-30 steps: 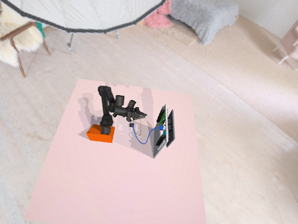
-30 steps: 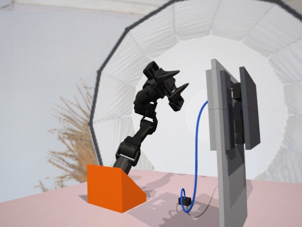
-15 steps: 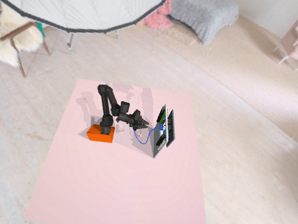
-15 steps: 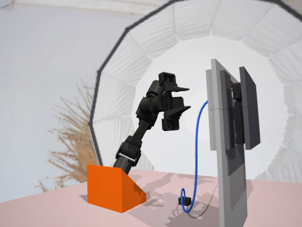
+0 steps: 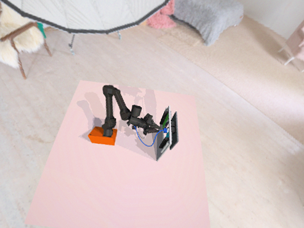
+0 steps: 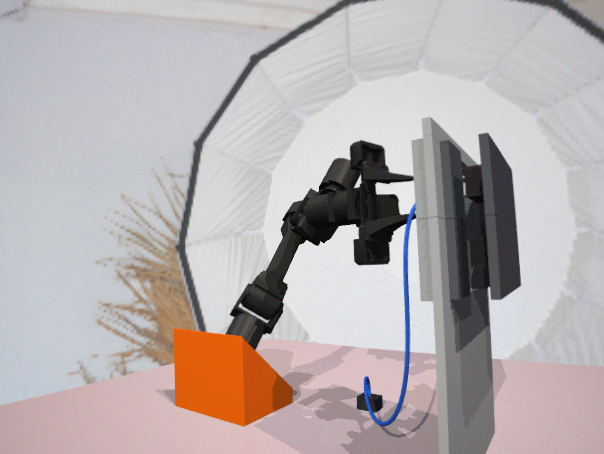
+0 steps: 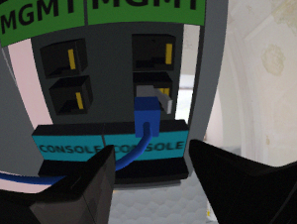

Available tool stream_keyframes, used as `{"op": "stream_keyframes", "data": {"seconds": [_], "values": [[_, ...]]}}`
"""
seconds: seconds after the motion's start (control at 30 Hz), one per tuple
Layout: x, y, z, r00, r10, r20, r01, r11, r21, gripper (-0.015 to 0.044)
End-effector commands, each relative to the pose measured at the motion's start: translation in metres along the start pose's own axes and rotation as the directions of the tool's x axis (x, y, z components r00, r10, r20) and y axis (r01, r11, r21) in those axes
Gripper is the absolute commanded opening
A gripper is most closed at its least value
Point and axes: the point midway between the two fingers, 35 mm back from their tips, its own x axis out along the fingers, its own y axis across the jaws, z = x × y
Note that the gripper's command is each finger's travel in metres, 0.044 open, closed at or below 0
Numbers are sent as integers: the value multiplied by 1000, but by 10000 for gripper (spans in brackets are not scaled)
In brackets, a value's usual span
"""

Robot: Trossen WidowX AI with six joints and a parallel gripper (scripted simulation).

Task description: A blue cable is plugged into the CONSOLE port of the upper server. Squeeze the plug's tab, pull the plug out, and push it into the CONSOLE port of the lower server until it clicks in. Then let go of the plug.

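The blue plug (image 5: 165, 130) (image 7: 147, 116) sits in the CONSOLE port of the upper server, the right column in the wrist view. Its grey tab (image 7: 164, 100) sticks out on the right there. The blue cable (image 5: 147, 145) (image 6: 406, 280) hangs in a loop from it. The lower server's CONSOLE port (image 7: 72, 95), in the left column, is empty. My gripper (image 5: 158, 129) (image 6: 414, 197) (image 7: 152, 149) is open and empty, close in front of the plug, with one finger toward each side of it. In the exterior view the rack hides the plug.
The upright rack (image 6: 433, 260) carries both servers; a dark plate (image 6: 502, 220) stands behind. The cable's far end meets a small black block (image 6: 371, 401) on the pink mat (image 5: 124, 192). The arm stands on an orange base (image 5: 102, 139) (image 6: 210, 377). MGMT ports (image 7: 153, 52) lie beyond the CONSOLE ports.
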Motion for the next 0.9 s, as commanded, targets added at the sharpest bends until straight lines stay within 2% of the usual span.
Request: {"op": "stream_keyframes", "data": {"seconds": [0.0, 0.87], "values": [[5, -3, 2, 1000, -8, -1, 8, 1000, 0, 239], [44, -5, 12, 1000, -10, 1, 10, 1000, 0, 239]]}}
